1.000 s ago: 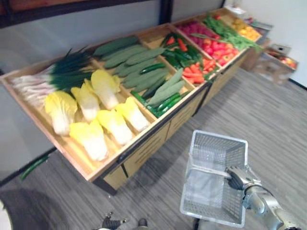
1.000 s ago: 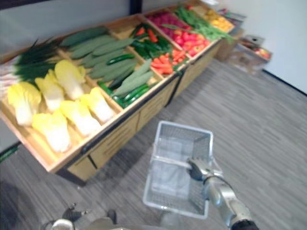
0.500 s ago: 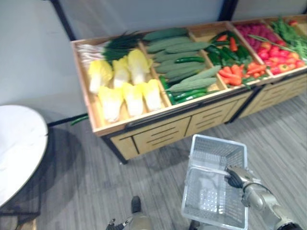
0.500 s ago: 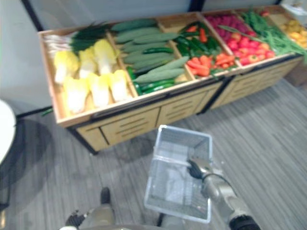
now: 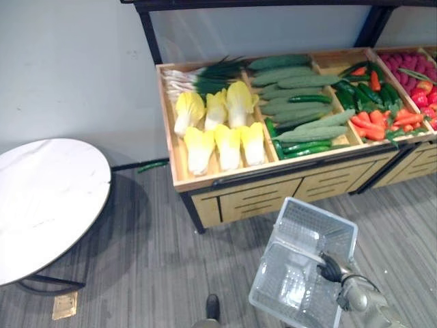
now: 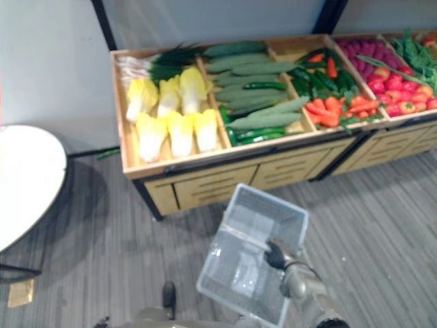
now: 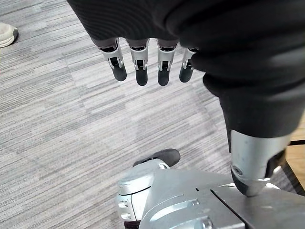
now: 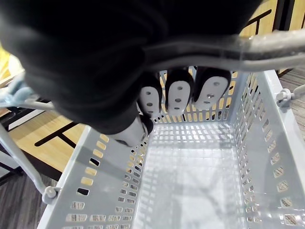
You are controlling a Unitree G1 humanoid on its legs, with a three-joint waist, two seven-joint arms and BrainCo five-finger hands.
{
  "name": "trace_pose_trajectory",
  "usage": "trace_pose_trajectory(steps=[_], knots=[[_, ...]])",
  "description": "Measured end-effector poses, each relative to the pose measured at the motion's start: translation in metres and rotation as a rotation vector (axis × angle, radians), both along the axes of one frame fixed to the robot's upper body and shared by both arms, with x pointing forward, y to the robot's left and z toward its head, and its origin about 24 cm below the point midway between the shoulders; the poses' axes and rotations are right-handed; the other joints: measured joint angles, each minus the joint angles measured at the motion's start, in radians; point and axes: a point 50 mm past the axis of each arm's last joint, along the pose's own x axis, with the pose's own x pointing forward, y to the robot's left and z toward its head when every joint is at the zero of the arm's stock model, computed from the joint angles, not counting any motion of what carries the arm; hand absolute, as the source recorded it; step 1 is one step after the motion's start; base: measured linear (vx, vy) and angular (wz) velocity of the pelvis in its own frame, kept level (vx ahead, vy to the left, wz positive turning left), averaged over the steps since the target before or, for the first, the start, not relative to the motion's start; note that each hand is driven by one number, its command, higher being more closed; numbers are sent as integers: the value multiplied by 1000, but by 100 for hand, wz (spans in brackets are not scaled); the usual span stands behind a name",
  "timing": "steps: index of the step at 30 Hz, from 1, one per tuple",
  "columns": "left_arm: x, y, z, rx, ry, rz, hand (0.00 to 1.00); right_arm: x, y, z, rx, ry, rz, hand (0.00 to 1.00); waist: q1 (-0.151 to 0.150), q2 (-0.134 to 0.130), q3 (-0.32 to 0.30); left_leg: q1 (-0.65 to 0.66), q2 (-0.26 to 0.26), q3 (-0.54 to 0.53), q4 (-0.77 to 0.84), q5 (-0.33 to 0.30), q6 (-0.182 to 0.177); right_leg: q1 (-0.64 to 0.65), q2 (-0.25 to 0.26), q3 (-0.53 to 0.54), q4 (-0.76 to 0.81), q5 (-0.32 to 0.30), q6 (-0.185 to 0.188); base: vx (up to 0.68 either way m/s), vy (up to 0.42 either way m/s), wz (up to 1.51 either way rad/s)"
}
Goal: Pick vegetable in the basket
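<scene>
Firmly round the basket handle (image 8: 276, 45), right hand (image 5: 332, 268); left hand (image 7: 141, 71) loose, fingers straight.

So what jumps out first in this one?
The long wooden produce stand, its left bin bright with yellow cabbages, cucumbers and carrots beside them. In front, the right robot hand curls round the handle of an empty grey basket. A white round table stands at the left; the left robot hand hangs open over the floor.
</scene>
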Motion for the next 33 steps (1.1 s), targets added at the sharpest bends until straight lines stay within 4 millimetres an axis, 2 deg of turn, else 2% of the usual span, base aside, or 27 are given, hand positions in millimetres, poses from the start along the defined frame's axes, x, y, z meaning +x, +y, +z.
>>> trace_pose_trajectory(steps=[8, 15, 19, 25, 29, 33], knots=[[13, 9, 4, 29, -24, -29, 0, 0, -9, -8, 18, 54, -54, 100, -1, -9, 5, 1, 14, 10, 0, -10, -10, -1, 15, 22, -11, -4, -6, 3, -2, -5], [17, 12, 5, 33, -21, -75, 0, -5, -57, -10, 25, 94, -281, 100, -22, -8, 5, 6, 16, 9, 0, -18, -13, 2, 24, 81, -7, -6, -11, 47, 1, 2], [16, 16, 6, 44, -20, -81, 0, -10, -73, -8, -18, 108, -310, 100, -28, -8, 4, 24, 23, 8, 0, -22, -18, 4, 29, 110, 20, -6, -12, 64, 0, -1], [16, 20, 8, 59, -13, -105, 0, -10, -76, -6, -18, 104, -314, 100, -47, -5, 3, 37, 30, 10, 0, -23, -20, 2, 34, 138, 43, -6, -11, 15, 0, -1], [11, 20, 7, 58, 3, -103, 0, -11, -81, -5, -11, 95, -342, 100, -49, -5, 2, 54, 35, 35, 0, -40, -25, 0, 34, 175, 44, -1, -8, -26, 10, -20], [9, 20, 6, 57, 10, -100, 0, -22, -91, -6, -15, 107, -399, 100, -56, 2, -6, 43, 49, 38, 0, -45, -19, -39, 37, 188, 94, 2, -5, -36, -7, -12]])
